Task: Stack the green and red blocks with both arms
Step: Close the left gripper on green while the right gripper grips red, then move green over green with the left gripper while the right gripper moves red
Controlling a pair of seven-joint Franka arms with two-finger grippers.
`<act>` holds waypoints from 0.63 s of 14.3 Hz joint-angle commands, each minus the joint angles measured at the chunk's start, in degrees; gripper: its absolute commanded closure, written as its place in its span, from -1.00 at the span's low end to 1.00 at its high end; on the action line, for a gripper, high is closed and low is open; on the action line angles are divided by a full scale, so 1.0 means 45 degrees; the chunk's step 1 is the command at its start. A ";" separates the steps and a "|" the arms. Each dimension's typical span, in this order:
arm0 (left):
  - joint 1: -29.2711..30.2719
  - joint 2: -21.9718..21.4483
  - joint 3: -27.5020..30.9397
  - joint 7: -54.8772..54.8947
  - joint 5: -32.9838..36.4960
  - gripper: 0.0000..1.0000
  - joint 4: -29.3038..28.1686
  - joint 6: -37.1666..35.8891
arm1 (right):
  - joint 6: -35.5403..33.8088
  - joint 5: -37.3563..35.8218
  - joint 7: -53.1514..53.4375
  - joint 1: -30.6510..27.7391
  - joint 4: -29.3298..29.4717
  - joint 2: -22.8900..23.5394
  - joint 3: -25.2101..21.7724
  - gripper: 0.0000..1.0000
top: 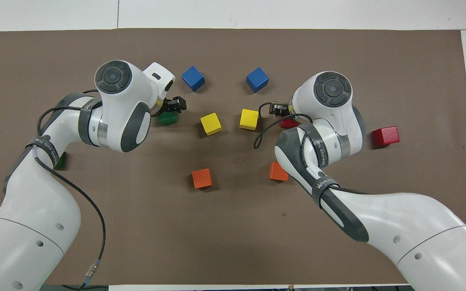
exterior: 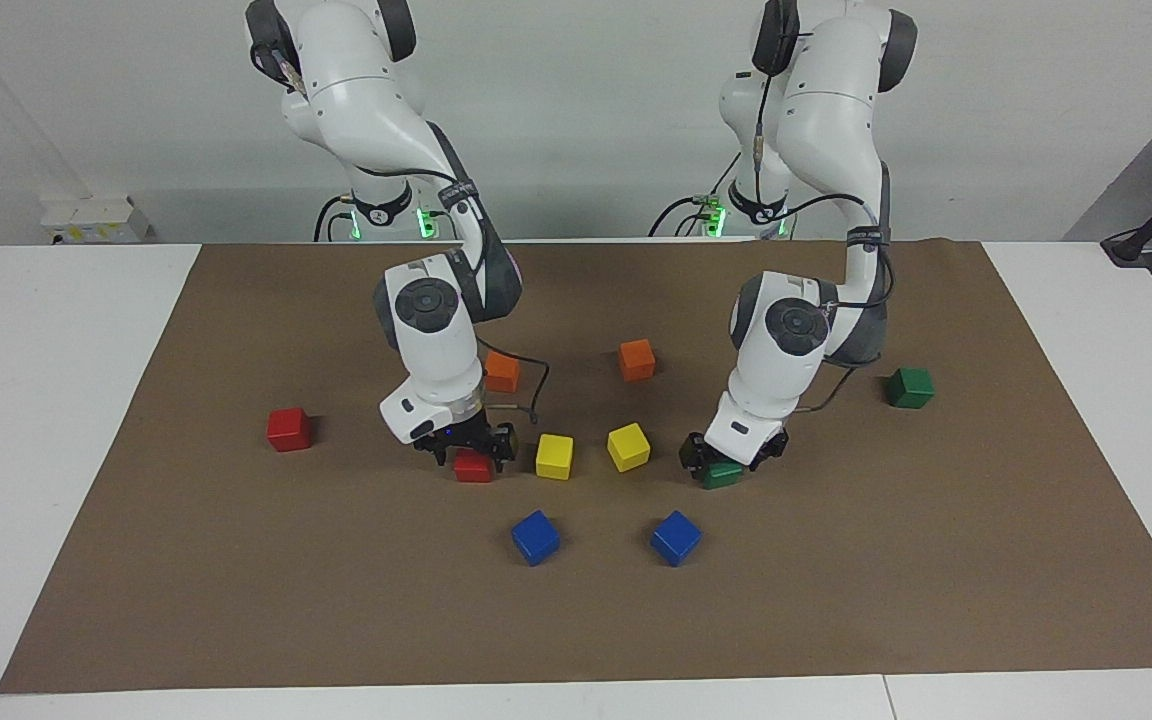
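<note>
**Both grippers down on their blocks**

While the left gripper [exterior: 732, 462] straddles a green block [exterior: 722, 474] on the brown mat [exterior: 236, 560], the right gripper [exterior: 466, 447] straddles a red block [exterior: 473, 466]; neither has clamped yet. Two yellow cubes [exterior: 554, 455] lie between them, blue cubes [exterior: 535, 537] farther out, orange cubes [exterior: 637, 359] nearer the robots. A second red block [exterior: 288, 429] and a second green block [exterior: 909, 387] sit toward the table's ends.

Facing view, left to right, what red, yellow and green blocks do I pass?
In order: lone red block, red block at right gripper, yellow block, second yellow block, green block at left gripper, lone green block.
</note>
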 commanded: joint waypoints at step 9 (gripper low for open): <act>-0.0244 -0.0409 0.0207 -0.0452 0.0202 1.00 0.0042 -0.0423 | -0.3838 0.0092 -0.7162 -0.3560 0.1692 -0.1799 -0.0017 1.00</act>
